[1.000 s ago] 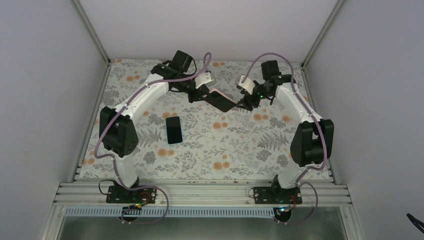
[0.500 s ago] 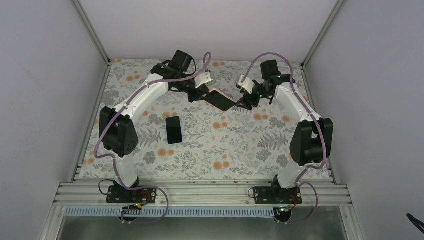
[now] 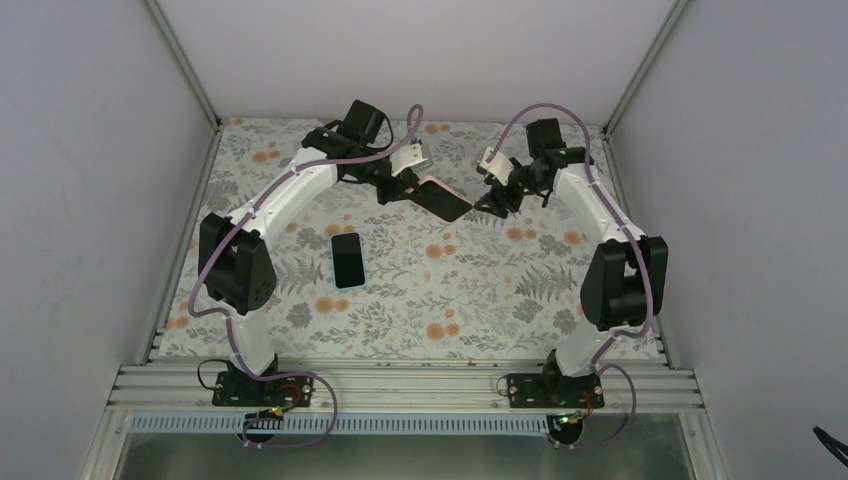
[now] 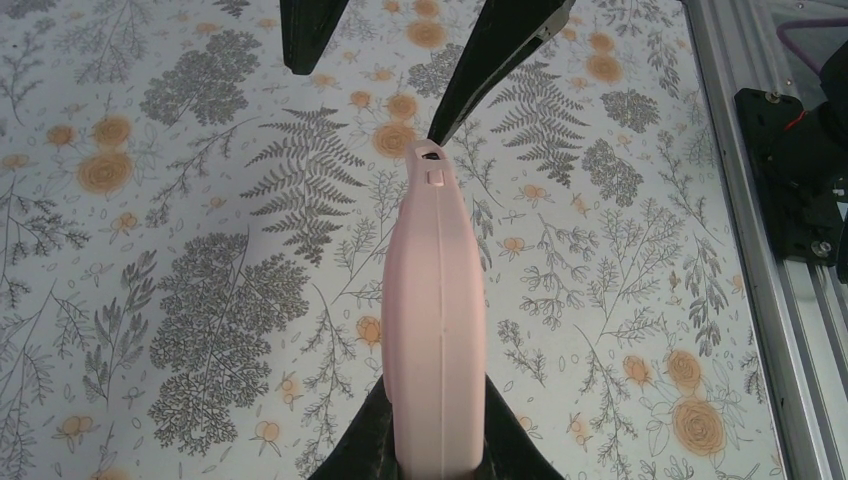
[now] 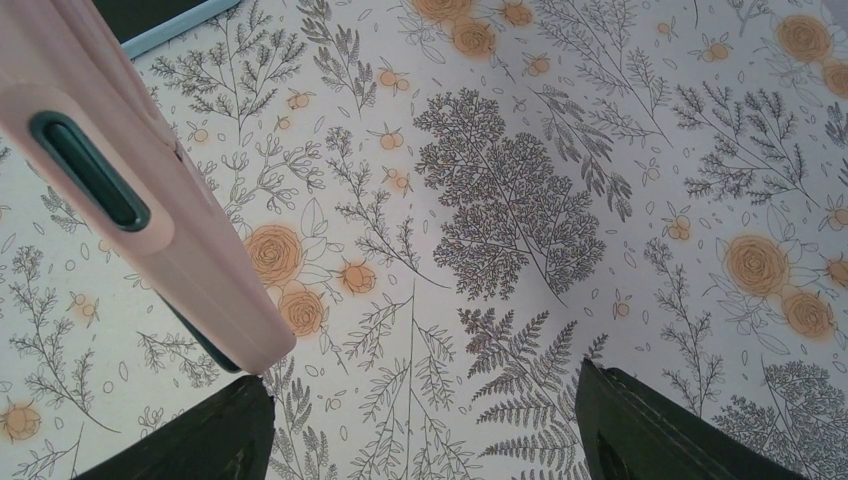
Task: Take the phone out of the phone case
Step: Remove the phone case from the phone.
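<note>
My left gripper (image 3: 402,189) is shut on a pink phone case (image 3: 442,199) and holds it above the mat, dark face up. In the left wrist view the case (image 4: 437,300) runs edge-on away from that gripper (image 4: 437,455). My right gripper (image 3: 488,204) is open just beyond the case's far end. Its two dark fingers (image 4: 500,50) stand apart, one of them close to the case's tip. In the right wrist view the case (image 5: 150,200) crosses the upper left, with a dark green side button, and its corner is just above the left finger (image 5: 215,425). A black phone (image 3: 347,259) lies flat on the mat.
The floral mat (image 3: 450,290) covers the table between grey side walls. A metal rail (image 3: 400,385) runs along the near edge by the arm bases. The right arm's base (image 4: 800,170) shows at the right of the left wrist view.
My right gripper has barely moved and is still just beyond the case's far end. The left gripper and case have barely moved. The phone on the mat has stayed still.
</note>
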Motion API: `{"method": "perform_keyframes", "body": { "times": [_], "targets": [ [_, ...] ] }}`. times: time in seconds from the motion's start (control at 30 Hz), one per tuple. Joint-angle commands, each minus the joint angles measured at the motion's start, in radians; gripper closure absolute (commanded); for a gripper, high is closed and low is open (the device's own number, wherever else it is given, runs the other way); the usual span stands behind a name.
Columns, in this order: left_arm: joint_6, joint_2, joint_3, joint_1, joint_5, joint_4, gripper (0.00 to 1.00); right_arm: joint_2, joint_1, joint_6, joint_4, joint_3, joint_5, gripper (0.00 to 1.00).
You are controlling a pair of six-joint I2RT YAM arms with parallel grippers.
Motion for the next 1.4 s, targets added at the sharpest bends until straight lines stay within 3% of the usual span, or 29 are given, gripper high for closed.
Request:
{"method": "perform_keyframes", "body": {
  "times": [0.0,0.7,0.97,1.37],
  "targets": [
    [-0.001,-0.032,0.012,-0.003,0.059,0.024,0.98,0.017,-0.004,-0.003,0.01,0.036,-0.022,0.22],
    [-0.006,-0.019,0.022,-0.004,0.062,0.027,0.98,0.021,-0.002,-0.012,-0.004,0.033,-0.049,0.22],
    [0.023,-0.008,0.04,-0.009,0.125,-0.031,0.98,0.053,-0.001,0.055,0.092,0.065,0.002,0.23],
    [0.013,0.008,0.079,-0.057,0.251,-0.077,0.98,0.139,0.036,0.077,0.087,0.205,0.025,0.22]
  ]
}}
